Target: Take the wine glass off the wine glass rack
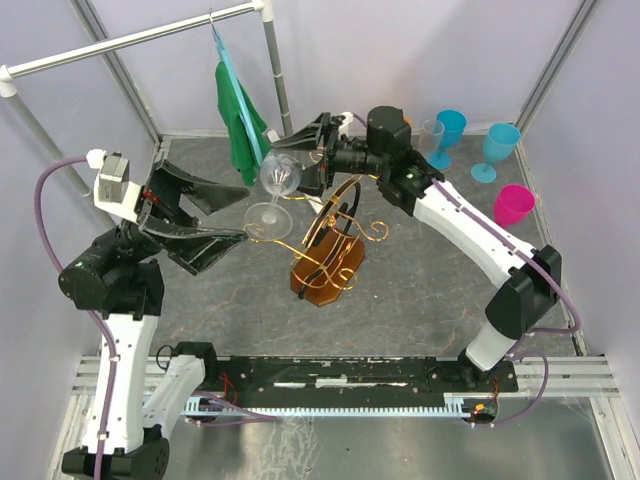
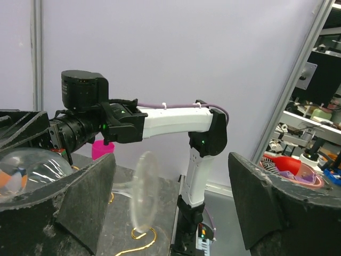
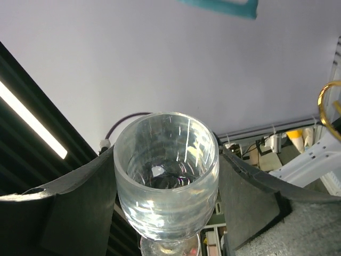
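Observation:
The clear wine glass [image 1: 279, 174] lies tilted on its side, its bowl between the fingers of my right gripper [image 1: 295, 160], which is shut on it. In the right wrist view the bowl [image 3: 166, 176] fills the gap, both pads against it. Its round foot [image 1: 263, 217] sits just above a gold scroll arm of the wine glass rack [image 1: 335, 235], which has a black loop and an amber base [image 1: 325, 282]. My left gripper [image 1: 238, 215] is open beside the foot. In the left wrist view the foot [image 2: 143, 192] stands between the spread fingers [image 2: 80, 205], touching neither.
A grey clothes rail [image 1: 130, 38] at the back left carries a green cloth on a teal hanger [image 1: 240, 120]. Two blue goblets [image 1: 497, 148], a pink cup [image 1: 513, 204] and a clear goblet [image 1: 432, 135] stand at the back right. Walls close in the sides.

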You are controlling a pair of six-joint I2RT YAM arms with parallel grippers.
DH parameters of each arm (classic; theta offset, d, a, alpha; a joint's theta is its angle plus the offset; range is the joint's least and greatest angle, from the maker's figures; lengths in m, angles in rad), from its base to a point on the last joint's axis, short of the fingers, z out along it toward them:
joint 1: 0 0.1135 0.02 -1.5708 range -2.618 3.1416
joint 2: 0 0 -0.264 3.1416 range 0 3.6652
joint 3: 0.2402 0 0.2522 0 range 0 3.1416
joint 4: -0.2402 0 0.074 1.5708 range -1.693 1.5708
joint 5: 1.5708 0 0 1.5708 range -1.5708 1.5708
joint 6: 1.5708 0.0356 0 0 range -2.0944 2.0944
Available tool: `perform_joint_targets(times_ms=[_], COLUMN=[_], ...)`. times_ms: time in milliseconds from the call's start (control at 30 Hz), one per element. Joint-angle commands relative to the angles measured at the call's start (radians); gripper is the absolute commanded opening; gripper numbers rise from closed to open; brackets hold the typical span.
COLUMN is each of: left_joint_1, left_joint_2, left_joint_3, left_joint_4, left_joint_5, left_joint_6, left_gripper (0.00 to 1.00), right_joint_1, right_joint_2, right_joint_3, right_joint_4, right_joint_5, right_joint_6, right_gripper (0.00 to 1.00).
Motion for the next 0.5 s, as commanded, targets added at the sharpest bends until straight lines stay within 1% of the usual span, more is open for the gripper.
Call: perform_joint_targets(times_ms=[0,167,267,300,367,467], left_joint_1=[-0.003,-0.003,-0.004,-0.004,-0.006,-0.009], left_joint_2=[-0.047,-0.061,-0.063,-0.064,-0.065,-0.068], left_joint_3=[0.053,0.063,0.05,0.046,0.039,0.032], left_joint_4=[-0.131,-0.22,-0.232,-0.233,-0.241,-0.259], left_joint_5=[-0.062,-0.074,-0.08,-0.081,-0.083,-0.084], left_joint_6=[0.124,0.171,0.175,0.174,0.18,0.192], left_gripper=[0.93,0.94,0.94,0.94,0.94,0.94], right_joint_1=[-0.111,-0.343,-0.497,-0.534,-0.592,-0.683], right_joint_2=[-0.059,-0.163,-0.21,-0.22,-0.221,-0.203], right_joint_3=[0.011,-0.09,-0.102,-0.096,-0.055,0.04], right_joint_4=[-0.05,-0.097,-0.149,-0.157,-0.23,-0.403], right_joint_5=[-0.043,-0.101,-0.119,-0.126,-0.151,-0.158], right_joint_6=[-0.135,-0.211,-0.305,-0.34,-0.417,-0.583], right_gripper=[0.69,0.69,0.67,0.65,0.64,0.65])
